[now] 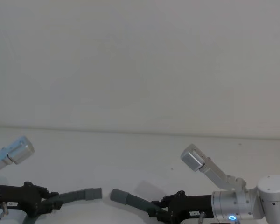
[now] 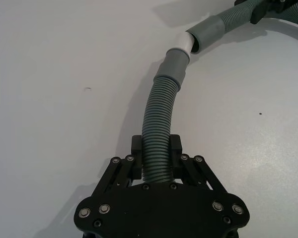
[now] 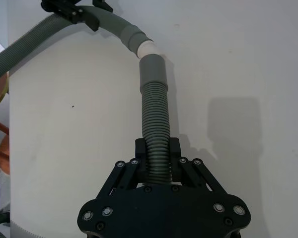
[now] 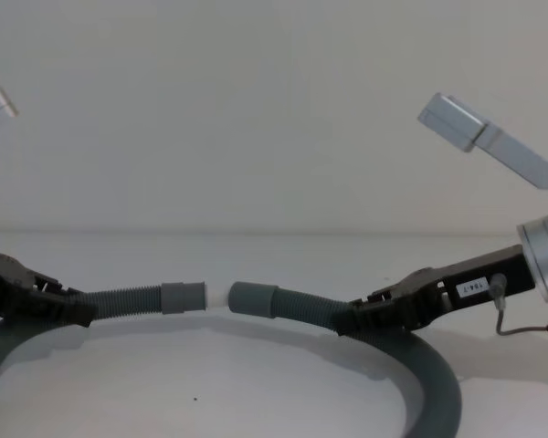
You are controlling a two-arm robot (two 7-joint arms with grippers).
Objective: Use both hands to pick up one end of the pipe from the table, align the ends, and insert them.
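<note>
Our left gripper (image 4: 78,312) sits low at the left of the chest view, its two black fingers (image 2: 136,147) clamped on the corrugated body of the pipe (image 4: 128,299), a short way back from the cuff. Our right gripper (image 4: 352,319) mirrors it from the right, its jaws likewise closed around the ribbed hose, one finger on each side.

From the left gripper the hose runs inward to the white-tipped cuff (image 4: 183,297). From the right gripper it rises slightly to the plain cuff (image 4: 253,299). The two ends face each other between the grippers, near the middle of the chest view. In the left wrist view we see the white tip (image 2: 185,43) reaching the mouth of the plain cuff at a slight angle. We cannot tell whether it has entered.

Both ends hang above the table (image 4: 256,388), with a soft shadow under them. Behind each gripper the rest of the pipe drops away and curves toward us in one wide grey loop on the white surface.
</note>
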